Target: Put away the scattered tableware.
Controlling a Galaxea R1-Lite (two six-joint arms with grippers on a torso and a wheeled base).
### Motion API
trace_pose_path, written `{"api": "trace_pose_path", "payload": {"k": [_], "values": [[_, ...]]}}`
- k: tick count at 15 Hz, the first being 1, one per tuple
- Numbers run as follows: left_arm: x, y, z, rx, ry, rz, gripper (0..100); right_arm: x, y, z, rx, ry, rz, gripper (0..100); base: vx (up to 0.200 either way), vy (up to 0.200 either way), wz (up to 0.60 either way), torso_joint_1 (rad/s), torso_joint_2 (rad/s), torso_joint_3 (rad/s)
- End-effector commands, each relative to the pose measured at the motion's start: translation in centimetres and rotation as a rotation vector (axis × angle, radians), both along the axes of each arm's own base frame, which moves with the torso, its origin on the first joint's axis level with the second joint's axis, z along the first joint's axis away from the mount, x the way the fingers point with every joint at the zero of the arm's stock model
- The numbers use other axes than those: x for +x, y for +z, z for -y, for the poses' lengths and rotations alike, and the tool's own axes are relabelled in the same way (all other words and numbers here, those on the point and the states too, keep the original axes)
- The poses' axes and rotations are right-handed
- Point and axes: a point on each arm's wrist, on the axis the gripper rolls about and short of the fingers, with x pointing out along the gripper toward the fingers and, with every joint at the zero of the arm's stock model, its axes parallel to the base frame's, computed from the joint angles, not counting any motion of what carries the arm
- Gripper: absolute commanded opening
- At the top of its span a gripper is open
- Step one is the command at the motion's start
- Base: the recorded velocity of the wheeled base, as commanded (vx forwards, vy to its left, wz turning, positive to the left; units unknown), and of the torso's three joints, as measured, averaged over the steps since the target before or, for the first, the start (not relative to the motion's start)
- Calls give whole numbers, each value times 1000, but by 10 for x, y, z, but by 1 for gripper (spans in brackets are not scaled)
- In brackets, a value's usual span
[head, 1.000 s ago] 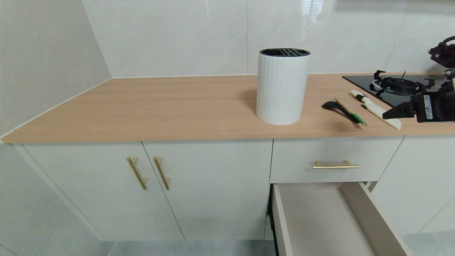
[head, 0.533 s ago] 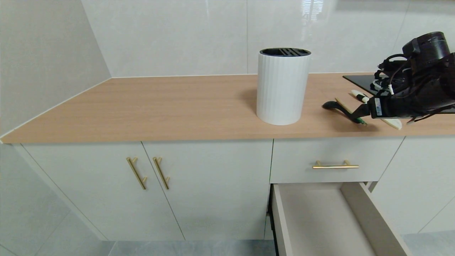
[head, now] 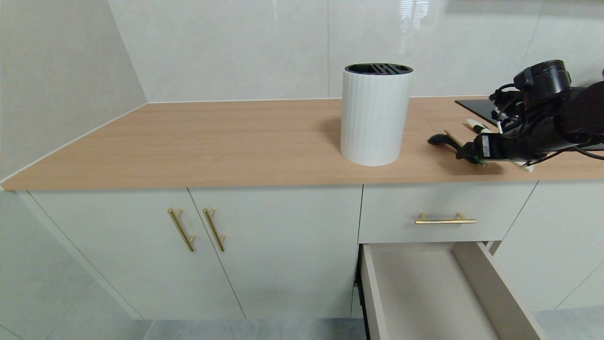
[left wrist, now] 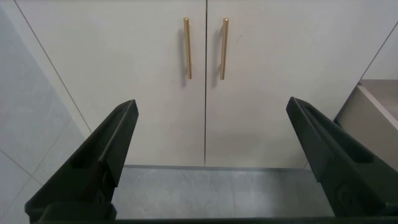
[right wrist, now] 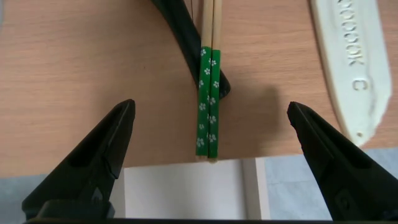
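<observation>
Chopsticks [right wrist: 208, 106] with green, flowered ends lie side by side on the wood counter [head: 212, 141], right at its front edge, to the right of the tall white holder [head: 375, 118]. A black spoon [head: 441, 140] lies just beside them; its handle runs under them where they cross. A white knife [right wrist: 348, 68] lies near them on the side away from the holder, not touching them. The right claw [head: 467, 152] hangs low over the green ends of the chopsticks. Its two fingers are spread wide, one on each side of the pair, and they hold nothing. I cannot tell if the tips touch the counter. Behind the arm sits a black stove [head: 476, 107] at the far right of the counter. Under the counter, below a shut drawer with a gold handle, a second drawer [head: 424, 293] is pulled out. The left claw [left wrist: 211, 104] is down low in front of the two cupboard doors [left wrist: 261, 93] with gold handles. It is spread wide too, with nothing in it.
</observation>
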Motion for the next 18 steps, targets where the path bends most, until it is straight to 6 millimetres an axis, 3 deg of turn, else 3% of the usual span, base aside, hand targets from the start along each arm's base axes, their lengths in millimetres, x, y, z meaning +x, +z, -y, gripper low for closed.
{"api": "trace_pose_path", "payload": {"k": [1, 12, 13, 18], "values": [[0, 0, 0, 1, 1, -2, 100, 3, -5, -1, -1, 1, -11, 100, 0, 0, 0, 0, 0, 0], [0, 0, 0, -1, 1, -2, 100, 7, -11, -5, -6, 10, -27, 100, 0, 0, 0, 0, 0, 0], [0, 0, 0, -1, 1, -2, 100, 7, -11, -5, -5, 9, -27, 0, 0, 0, 0, 0, 0, 0], [0, 0, 0, 1, 1, -2, 100, 5, -9, -5, -6, 6, -23, 0, 0, 0, 0, 0, 0, 0]]}}
